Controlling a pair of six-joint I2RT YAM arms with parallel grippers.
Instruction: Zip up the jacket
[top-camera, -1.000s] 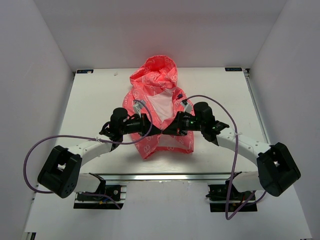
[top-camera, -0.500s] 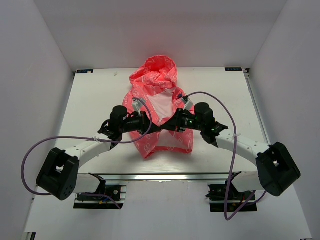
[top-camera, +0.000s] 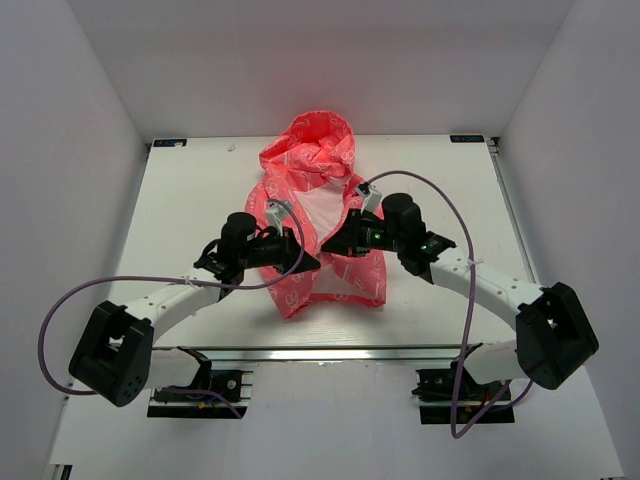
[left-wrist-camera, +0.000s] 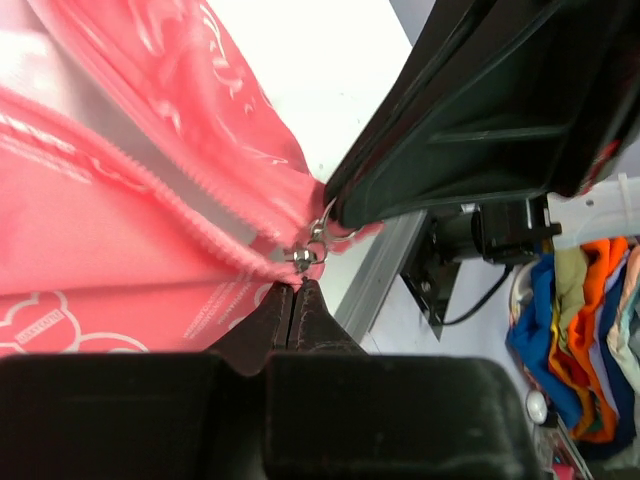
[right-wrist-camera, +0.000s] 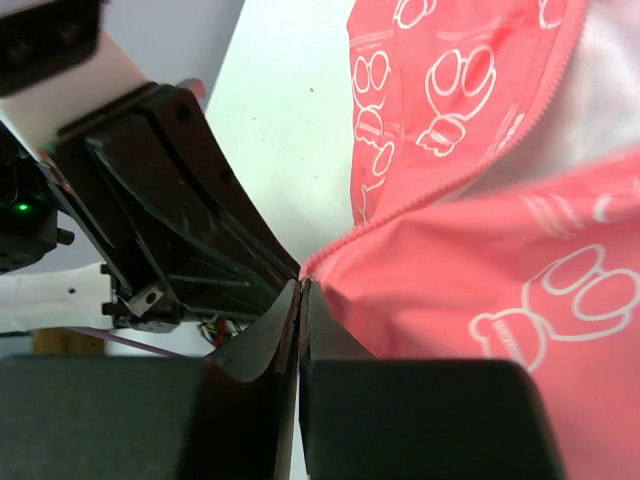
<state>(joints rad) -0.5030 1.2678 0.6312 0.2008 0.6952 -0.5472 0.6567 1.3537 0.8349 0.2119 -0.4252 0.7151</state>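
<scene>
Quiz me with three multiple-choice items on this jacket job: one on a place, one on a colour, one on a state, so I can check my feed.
1. The hood of the jacket lies toward which edge of the table?
A far
B near
C left

2. The lining that shows is
A blue
B white
C black

3. At the chest the jacket is
A zipped shut
B open
C covered by the hood

Key:
1 A, the hood sits at the top of the overhead view, by the far edge.
2 B, white shows inside the pink.
3 B, its two edges spread in a V there.
</scene>
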